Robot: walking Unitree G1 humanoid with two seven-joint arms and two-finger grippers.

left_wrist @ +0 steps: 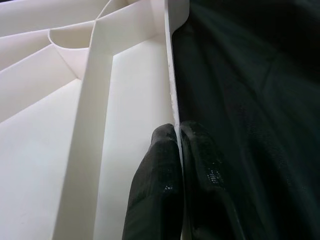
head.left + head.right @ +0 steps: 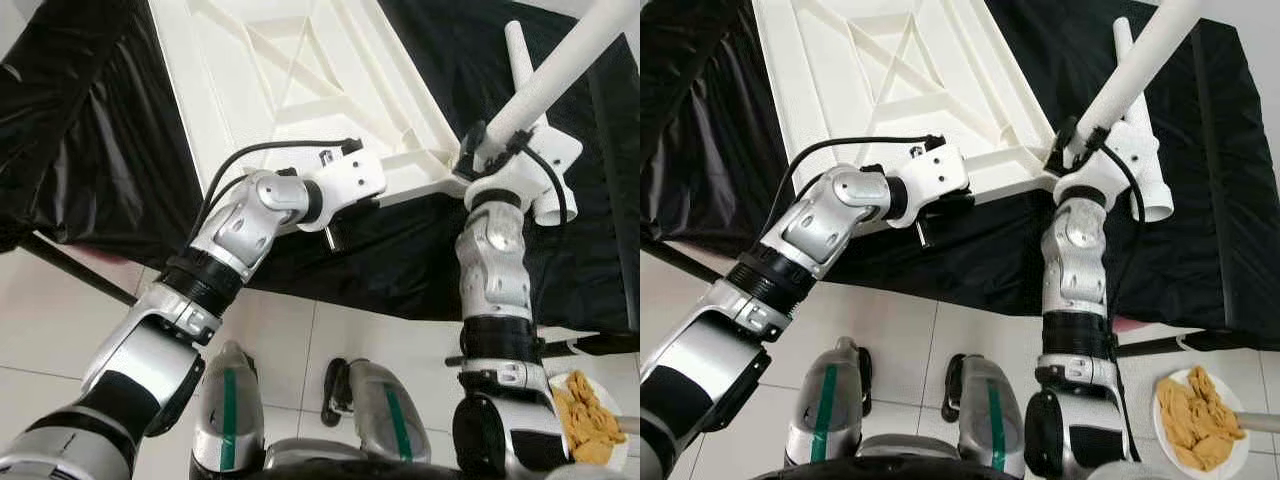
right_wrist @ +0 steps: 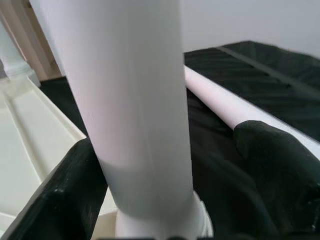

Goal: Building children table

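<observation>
Here the left gripper (image 1: pixel 177 165) pinches the near rim of the upside-down white tabletop (image 2: pixel 300 80), fingers nearly closed on the thin edge. The right gripper (image 3: pixel 165 175) stands open around a white table leg (image 2: pixel 560 70) rising diagonally from the tabletop's near corner. A second leg (image 2: pixel 1140 110) lies on the black-covered worktop (image 2: pixel 1200 200).

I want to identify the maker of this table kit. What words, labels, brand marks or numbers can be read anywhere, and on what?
None can be read.
Upturned white tabletop: bare ribbed plastic, no mark.
White table leg in the right end effector: plain.
Black cloth: unmarked.
</observation>
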